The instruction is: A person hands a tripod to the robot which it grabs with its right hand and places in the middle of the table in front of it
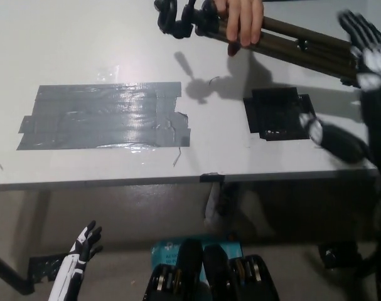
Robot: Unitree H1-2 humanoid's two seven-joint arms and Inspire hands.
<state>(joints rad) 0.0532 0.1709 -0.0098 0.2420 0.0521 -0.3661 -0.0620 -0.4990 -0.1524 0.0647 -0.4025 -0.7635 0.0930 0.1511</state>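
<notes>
A person's hand [243, 22] holds a black and olive tripod [284, 41] above the far side of the table, its head pointing left. My black right hand [359, 81] is raised at the right, open, with its fingers [366, 37] beside the tripod's leg end and its thumb below. I cannot tell if it touches the tripod. My white left hand [80, 251] rests open at the lower left, below the table edge.
The grey table [115, 169] carries a large patch of grey tape [102, 116] at the left and a small black tape patch [278, 113] at the right. The tripod's shadow falls between them. The table's front edge runs across the middle.
</notes>
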